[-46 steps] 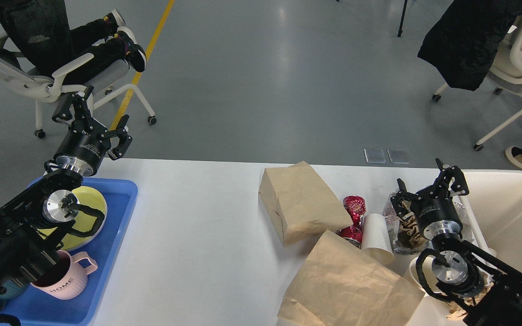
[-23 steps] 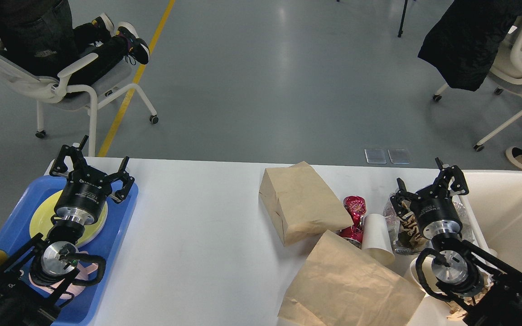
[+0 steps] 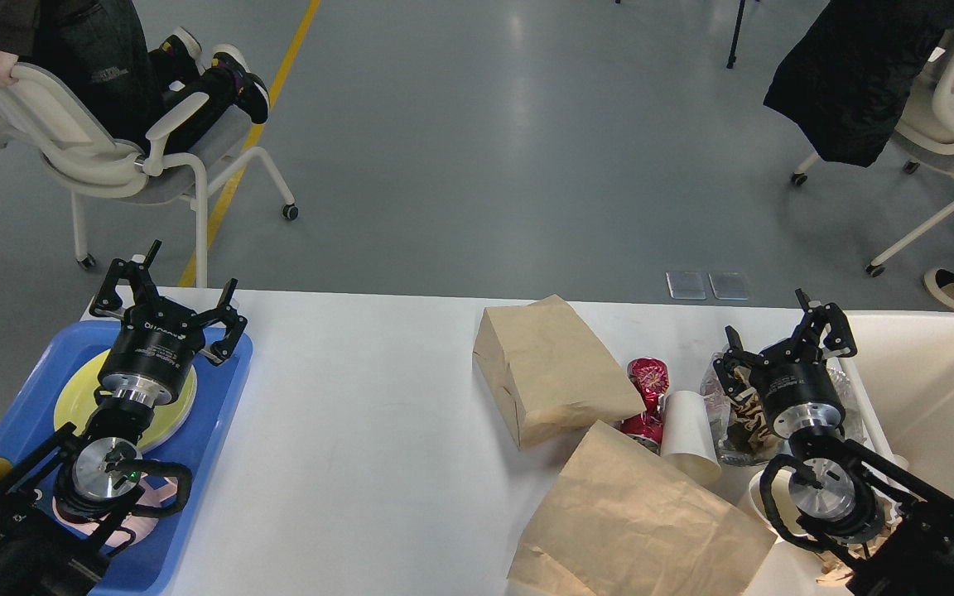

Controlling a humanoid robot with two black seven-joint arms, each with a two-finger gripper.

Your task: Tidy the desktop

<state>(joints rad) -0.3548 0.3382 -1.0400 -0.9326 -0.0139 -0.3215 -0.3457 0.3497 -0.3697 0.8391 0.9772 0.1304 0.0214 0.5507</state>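
— Two grippers, how do they stand?
— Left gripper [image 3: 169, 285] spread wide, holding nothing, yellow plate [image 3: 79, 389] beneath its fingers. Right gripper [image 3: 783, 331] also splayed, over a clear bag [image 3: 721, 414].
— And the desktop [image 3: 361, 430]?
— Spreads between both sets of fingers.

Both black arms reached forward from the near corners, the left gripper [image 3: 169, 291] and the right gripper [image 3: 783, 331] each raised with fingers spread apart and nothing between them.
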